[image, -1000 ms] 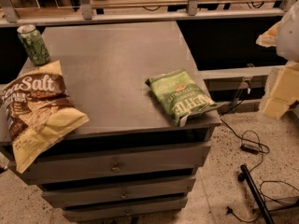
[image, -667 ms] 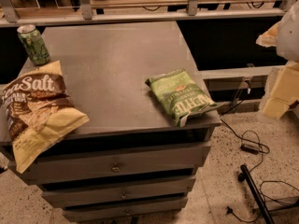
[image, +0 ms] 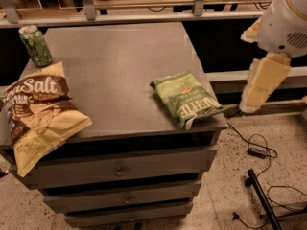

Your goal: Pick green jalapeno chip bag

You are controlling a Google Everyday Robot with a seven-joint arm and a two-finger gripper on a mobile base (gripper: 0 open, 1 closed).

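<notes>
On the gray desk [image: 115,66], the green jalapeno chip bag [image: 187,98] lies flat at the front right corner. The gripper [image: 263,83] hangs past the right edge. It is spread open.

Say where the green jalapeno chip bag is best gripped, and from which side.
Probably pinch the puffed middle of the green jalapeno chip bag from above: it lies flat at the right front corner of the cabinet top. The arm hangs to its right; the gripper is open.
</notes>
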